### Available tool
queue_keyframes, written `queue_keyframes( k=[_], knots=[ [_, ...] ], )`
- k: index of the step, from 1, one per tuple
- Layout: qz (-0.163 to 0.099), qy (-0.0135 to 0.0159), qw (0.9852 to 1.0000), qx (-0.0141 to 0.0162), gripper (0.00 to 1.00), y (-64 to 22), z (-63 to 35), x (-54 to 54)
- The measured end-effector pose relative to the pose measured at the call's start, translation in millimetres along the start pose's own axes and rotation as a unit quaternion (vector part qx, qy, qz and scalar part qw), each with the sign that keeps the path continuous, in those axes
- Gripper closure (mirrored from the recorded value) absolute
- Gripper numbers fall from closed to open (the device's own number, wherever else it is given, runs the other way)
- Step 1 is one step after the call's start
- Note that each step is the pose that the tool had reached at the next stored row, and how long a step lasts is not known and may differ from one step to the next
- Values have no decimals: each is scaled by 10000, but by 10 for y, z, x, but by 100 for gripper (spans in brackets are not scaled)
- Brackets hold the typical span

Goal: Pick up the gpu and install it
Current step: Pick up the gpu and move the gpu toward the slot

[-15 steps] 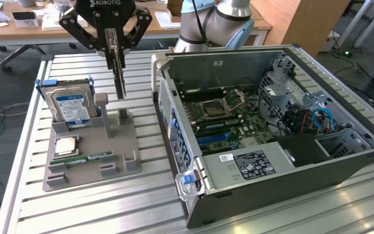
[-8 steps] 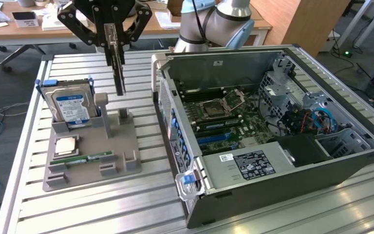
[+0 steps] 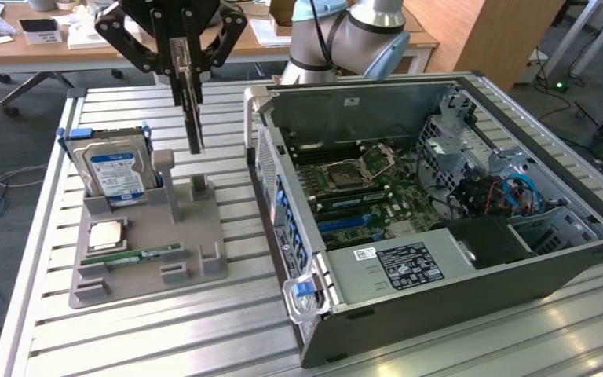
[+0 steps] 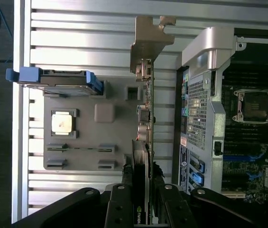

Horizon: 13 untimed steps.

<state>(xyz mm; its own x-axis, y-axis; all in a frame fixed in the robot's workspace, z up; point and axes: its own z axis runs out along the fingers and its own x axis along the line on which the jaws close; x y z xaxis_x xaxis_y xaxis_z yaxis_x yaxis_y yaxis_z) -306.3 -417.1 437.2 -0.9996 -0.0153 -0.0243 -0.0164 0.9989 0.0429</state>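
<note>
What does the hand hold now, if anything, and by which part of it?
The hand is shut on the gpu. It grips the card's long upper edge, away from the metal bracket, and the card's length runs level.

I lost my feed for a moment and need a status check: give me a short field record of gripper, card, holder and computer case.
gripper: jaws shut on the graphics card
graphics card: upright, hanging above the gray holder, not yet in the computer
gray holder: hard drive standing, processor chip lying flat, memory stick standing on its long edge
computer case: side open, on the exterior view's right of the holder
</note>
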Motion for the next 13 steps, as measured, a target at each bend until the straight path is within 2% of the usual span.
queue_keyframes(
  k=[13],
  knots=[
    [0,1,10000,0,74,-3,5,-228]
  ],
)
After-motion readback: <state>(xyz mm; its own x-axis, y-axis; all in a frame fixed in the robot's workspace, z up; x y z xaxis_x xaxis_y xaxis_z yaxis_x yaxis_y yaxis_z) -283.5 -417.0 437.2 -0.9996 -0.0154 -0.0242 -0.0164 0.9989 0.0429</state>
